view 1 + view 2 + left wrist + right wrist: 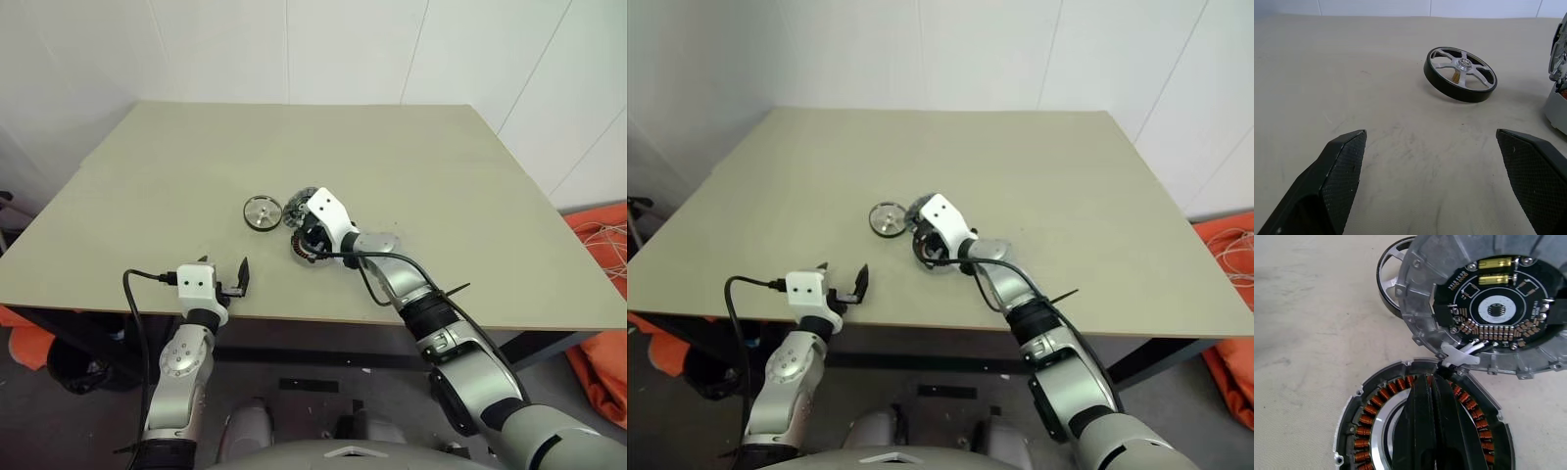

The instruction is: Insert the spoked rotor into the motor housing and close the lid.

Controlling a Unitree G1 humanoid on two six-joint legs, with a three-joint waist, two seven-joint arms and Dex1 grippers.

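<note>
Head view: spoked rotor (263,212) flat mid-table (147,196), motor housing (306,251) just right of it.

Left wrist: left gripper (1444,166) wide open, empty.

Right wrist: right gripper (1432,396) closed over windings, apparently holding nothing; lid (1488,303) tilted open, circuit board showing.

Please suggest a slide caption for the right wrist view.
Shut right gripper over the open motor housing, its lid tilted up behind.

Left claw (1430,181) agape, right claw (1432,396) pinched.
</note>
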